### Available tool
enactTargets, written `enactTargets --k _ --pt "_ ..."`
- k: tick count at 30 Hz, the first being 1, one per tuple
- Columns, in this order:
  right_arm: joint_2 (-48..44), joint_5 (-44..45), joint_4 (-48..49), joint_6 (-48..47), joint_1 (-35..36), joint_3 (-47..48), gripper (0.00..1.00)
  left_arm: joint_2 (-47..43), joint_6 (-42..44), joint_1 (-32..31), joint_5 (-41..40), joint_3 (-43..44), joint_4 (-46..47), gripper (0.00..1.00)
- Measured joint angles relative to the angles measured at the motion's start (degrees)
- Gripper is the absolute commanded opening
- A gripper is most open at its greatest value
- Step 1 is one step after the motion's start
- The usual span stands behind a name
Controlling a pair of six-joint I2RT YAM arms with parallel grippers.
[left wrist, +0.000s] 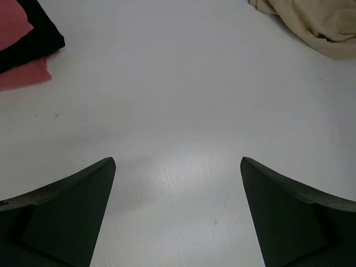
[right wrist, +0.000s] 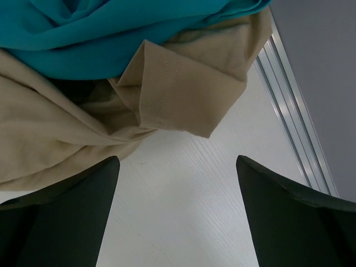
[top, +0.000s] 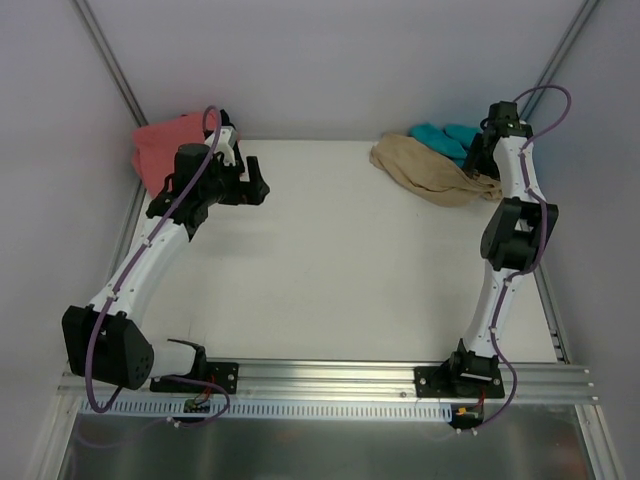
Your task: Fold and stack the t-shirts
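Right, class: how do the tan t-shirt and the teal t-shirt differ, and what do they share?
The tan t-shirt is beige; the teal t-shirt is blue-green. The tan one lies further forward on the table, with the teal one behind it. In the top view the tan one spreads wider than the teal one. Both are crumpled, unfolded and touching at the far right.
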Motion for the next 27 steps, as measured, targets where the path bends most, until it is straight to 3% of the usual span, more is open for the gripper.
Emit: enactTargets --k 6,9,10,12,25,27 --pt "2.67 -1.53 0.46 0.57 -0.39 1.6 0.87 1.86 -0.2 0.0 -0.07 0.0 -0.26 0.99" --pt "3.06 -1.75 0.87 0.46 -0.35 2.29 0.7 3.48 -0.24 0.0 -0.04 0.11 -0.28 0.99" --pt "3.23 -1.75 1.03 0.48 -0.35 2.69 0.6 4.0 -0.24 0.0 -0.04 0.13 -0.28 0.99" --pt "3.58 -1.73 1.25 0.37 -0.37 3.52 0.53 4.85 -0.24 0.0 -0.04 0.2 -0.28 0.99" --pt "6.8 -1.7 2.38 0.37 -2.19 6.38 0.54 5.64 -0.2 0.0 -0.04 0.85 -0.31 0.99" --pt "6.99 -1.7 2.38 0.22 -2.49 6.38 0.33 5.64 -0.2 0.0 -0.07 0.85 -0.31 0.99"
